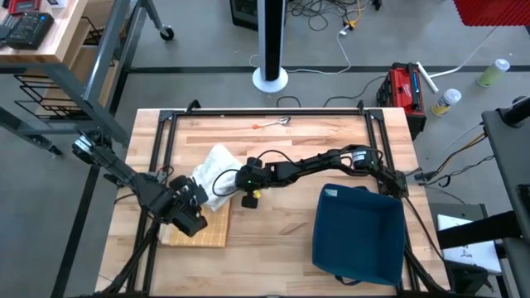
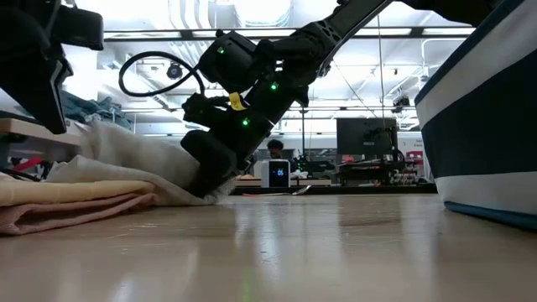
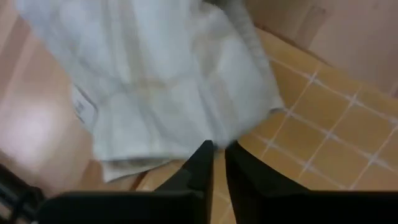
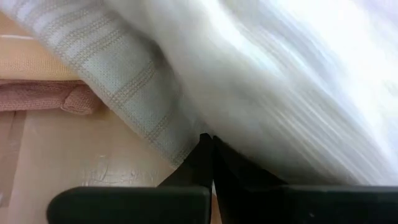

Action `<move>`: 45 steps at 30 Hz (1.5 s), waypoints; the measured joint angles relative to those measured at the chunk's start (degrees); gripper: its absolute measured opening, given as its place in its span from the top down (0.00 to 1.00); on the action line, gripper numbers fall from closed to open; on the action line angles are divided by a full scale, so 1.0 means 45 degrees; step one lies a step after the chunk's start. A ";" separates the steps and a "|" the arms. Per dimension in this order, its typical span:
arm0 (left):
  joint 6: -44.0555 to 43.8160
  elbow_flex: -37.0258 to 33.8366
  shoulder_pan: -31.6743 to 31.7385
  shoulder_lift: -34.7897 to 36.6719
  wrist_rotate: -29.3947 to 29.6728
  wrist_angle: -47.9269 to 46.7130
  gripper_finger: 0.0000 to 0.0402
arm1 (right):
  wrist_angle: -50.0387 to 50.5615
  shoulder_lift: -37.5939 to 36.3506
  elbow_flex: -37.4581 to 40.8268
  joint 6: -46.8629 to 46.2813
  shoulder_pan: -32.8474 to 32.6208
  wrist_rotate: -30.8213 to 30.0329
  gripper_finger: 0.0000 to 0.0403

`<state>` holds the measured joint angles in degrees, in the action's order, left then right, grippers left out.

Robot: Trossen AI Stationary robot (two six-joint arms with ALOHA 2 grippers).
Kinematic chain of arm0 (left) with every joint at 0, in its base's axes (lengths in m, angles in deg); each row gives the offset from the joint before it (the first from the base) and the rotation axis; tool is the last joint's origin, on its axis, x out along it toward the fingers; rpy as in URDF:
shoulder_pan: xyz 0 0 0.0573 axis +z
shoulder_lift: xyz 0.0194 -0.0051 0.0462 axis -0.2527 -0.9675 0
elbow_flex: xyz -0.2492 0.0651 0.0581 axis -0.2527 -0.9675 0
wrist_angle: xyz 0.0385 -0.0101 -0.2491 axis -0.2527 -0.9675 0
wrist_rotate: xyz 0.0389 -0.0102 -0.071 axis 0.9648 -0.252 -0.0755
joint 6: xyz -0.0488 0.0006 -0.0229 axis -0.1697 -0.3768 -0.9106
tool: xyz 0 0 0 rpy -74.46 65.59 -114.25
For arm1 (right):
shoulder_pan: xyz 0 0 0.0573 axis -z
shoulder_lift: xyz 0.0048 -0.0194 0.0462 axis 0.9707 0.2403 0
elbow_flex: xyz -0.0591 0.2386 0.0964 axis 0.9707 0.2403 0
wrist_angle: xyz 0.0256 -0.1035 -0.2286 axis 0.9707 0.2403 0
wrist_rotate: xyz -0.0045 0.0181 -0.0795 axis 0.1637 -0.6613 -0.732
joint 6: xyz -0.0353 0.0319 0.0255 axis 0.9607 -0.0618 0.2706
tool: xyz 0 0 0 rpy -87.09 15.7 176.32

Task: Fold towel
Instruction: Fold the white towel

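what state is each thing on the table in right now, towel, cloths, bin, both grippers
white striped towel: crumpled in a heap, not folded flat
tan folded cloth: folded, lying flat under the towel's edge
dark blue fabric bin: upright on the table, apart from the towel
left gripper: fingers slightly parted, just off the towel's edge
right gripper: shut, against the towel

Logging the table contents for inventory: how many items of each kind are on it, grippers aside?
White towel: 1
Tan and pink folded cloths: 1 stack
Dark blue bin: 1
Small orange-handled tool: 1
Total: 4
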<state>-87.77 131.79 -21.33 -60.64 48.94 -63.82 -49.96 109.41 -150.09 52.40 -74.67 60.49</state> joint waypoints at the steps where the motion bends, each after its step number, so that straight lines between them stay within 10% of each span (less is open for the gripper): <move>1: -0.0216 -0.0017 0.0005 -0.0050 -0.0002 0.0080 0.90 | -0.0004 0.0000 0.0000 0.0002 0.0000 0.0000 1.00; 21: -0.1928 -0.1979 0.0029 -0.0542 0.1553 0.5265 0.64 | -0.0020 0.0000 0.0002 0.0024 0.0000 -0.0001 1.00; 32: -0.2034 -0.2761 0.0291 -0.0953 0.4166 0.6452 0.72 | -0.0068 0.0000 0.0002 0.0055 0.0000 0.0001 1.00; 36: -0.1843 -0.2893 0.0288 -0.1206 0.5058 0.6984 0.93 | -0.0034 0.0000 0.0000 0.0015 0.0000 -0.0005 1.00; 45: -0.1134 -0.1101 0.0134 -0.1116 0.3137 0.3261 1.00 | 0.0019 0.0000 0.0005 -0.0082 0.0000 0.0000 1.00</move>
<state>-92.88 126.84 -20.72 -65.66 63.05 -49.15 -49.88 109.41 -150.07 52.03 -74.67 60.49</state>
